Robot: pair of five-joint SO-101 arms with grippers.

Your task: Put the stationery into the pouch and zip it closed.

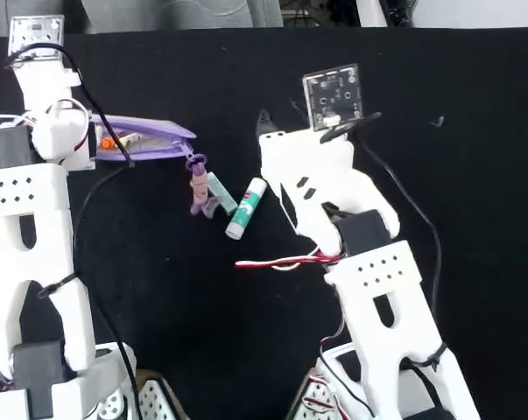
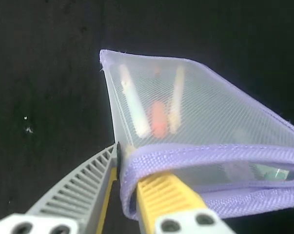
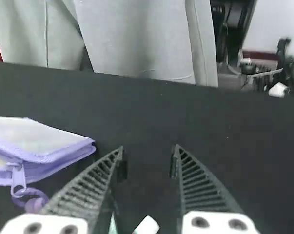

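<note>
Pouch point(image 2: 200, 109), apparently holding pens point(image 2: 133, 105), clamped by left end effector point(image 2: 125, 163); right end effector point(image 3: 147, 151) spread apart.

Lilac mesh pouch point(image 2: 200, 112), teal-and-white glue stick point(image 1: 246, 208), black table point(image 1: 474, 175)

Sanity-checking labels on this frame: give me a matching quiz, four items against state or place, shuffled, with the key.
Items
1. left hand
2. right hand
3. glue stick
4. orange item

States or places
A. lying on the table, outside the pouch
B. open, holding nothing
C. inside the pouch, seen through the mesh
D. shut on the pouch's rim

Pairs: 1-D, 2-B, 3-A, 4-C
</note>
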